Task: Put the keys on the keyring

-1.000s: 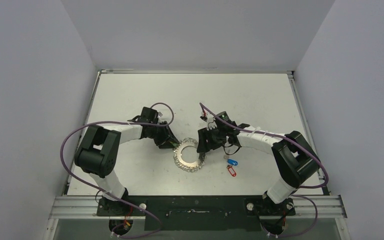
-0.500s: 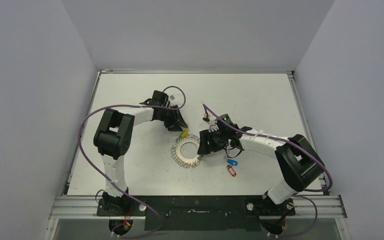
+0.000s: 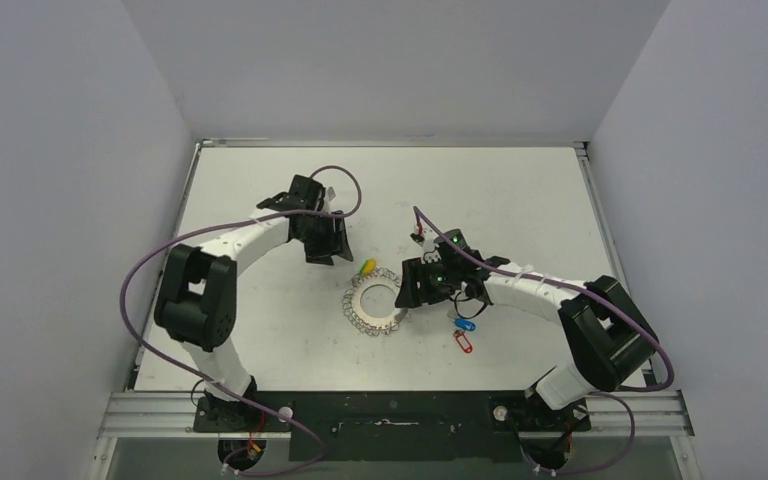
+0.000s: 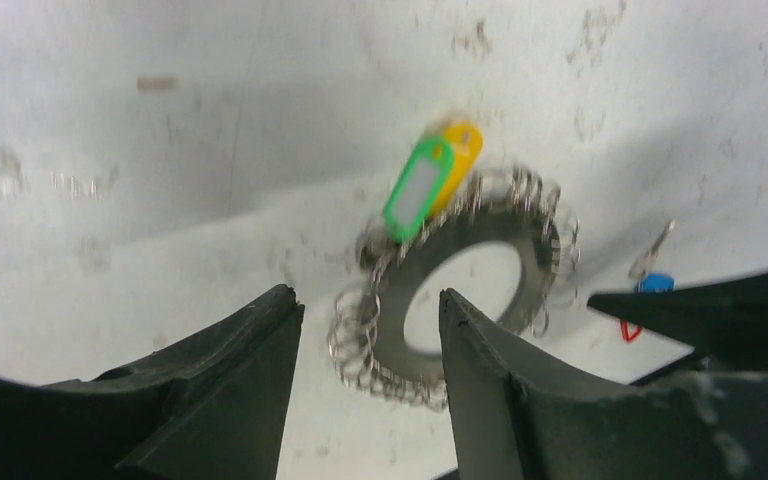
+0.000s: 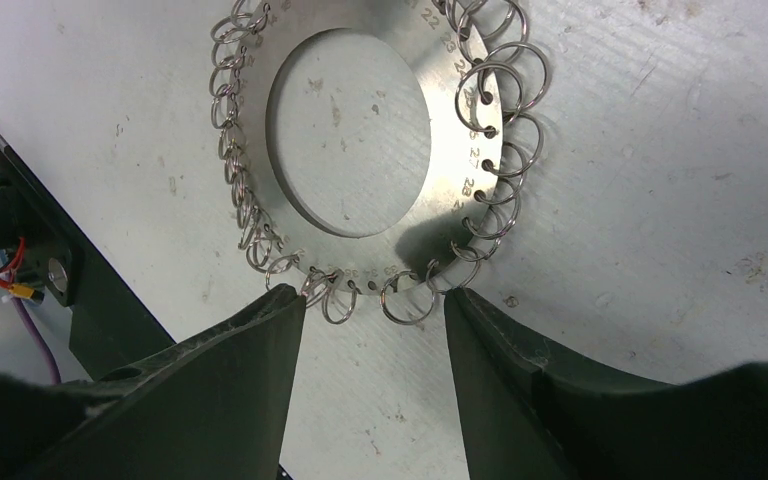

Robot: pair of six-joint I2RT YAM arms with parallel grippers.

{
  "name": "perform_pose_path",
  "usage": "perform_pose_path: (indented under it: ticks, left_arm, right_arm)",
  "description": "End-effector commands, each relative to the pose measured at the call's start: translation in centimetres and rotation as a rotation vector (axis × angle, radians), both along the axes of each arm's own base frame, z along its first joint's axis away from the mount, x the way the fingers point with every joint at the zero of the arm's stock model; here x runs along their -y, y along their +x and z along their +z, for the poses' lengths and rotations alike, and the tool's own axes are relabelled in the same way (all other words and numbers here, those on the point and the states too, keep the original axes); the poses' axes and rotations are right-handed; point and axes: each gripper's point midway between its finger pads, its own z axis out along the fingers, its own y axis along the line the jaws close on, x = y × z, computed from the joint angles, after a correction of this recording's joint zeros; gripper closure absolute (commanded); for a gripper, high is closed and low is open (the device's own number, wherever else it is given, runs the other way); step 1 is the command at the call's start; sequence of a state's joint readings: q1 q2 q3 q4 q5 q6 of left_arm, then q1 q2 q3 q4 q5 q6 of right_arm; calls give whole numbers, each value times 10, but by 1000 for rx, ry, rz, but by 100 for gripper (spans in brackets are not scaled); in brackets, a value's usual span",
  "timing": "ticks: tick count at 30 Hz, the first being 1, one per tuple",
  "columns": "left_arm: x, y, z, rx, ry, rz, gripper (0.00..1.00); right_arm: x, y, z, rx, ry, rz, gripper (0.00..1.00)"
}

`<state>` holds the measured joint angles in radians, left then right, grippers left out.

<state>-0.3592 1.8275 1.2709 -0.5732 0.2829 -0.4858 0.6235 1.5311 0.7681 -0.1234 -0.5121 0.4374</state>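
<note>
- My right tool is spread, with nothing pinched. Its two fingers sit either side of a short stretch of the wire loops on the keyring's rim. Can't tell if the tips actually touch the loops.
- From the top camera, that tool is right at the keyring's right-hand side.
- My left tool is spread too, and empty. In its own camera the keyring shows through the gap, a good way beyond the fingers, and the shot is kinda blurry.
- From above, the left tool is off to the far-left of the ring, clear of it.
- The keyring lies flat around the middle of the counter, a touch closer to the near edge.
- A green tag and a yellow tag lie together at the ring's far rim, against the loops. Whether they're hooked on, no idea.
- The blue-tagged key and the red-tagged key lie on the counter to the right of the ring, apart from it. They're close together beside my right arm, red nearer the near edge.
</note>
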Motion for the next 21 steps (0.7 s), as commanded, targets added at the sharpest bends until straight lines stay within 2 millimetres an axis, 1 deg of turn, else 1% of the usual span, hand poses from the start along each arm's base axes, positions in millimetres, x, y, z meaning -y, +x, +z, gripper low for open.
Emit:
perform_pose_path:
  ticks: [1,4,6,7,10,14,15,17,18,19,21]
  left_arm:
    - [-14,-43,20,-1,-24,41,49]
    - [-19,-71,24,-6,-65,78,49]
    - [-25,-86,30,8,-76,100,48]
    - [-30,-93,36,33,-76,111,48]
    - [-48,-105,52,99,-48,156,45]
    - [-76,-113,76,216,7,227,40]
    - [-82,-115,81,242,19,248,37]
    - [-93,-119,90,290,28,299,17]
    - [-97,-121,92,305,26,329,10]
    - [-99,-123,95,318,14,346,5]
    - [-97,-126,98,338,-24,367,3]
  right_arm:
    - [-8,8,6,25,25,-25,45]
    - [-15,6,0,-1,30,-21,46]
    - [-26,5,-1,-18,52,-17,46]
    - [-33,1,-5,-36,57,-10,45]
    - [-57,-2,-5,-50,102,7,46]
    - [-88,-2,1,-69,169,13,46]
    - [-94,-1,3,-71,182,16,45]
    - [-98,2,6,-70,185,18,46]
    - [-99,3,8,-64,186,20,46]
    - [-98,4,10,-57,180,23,45]
    - [-95,6,15,-36,171,24,45]
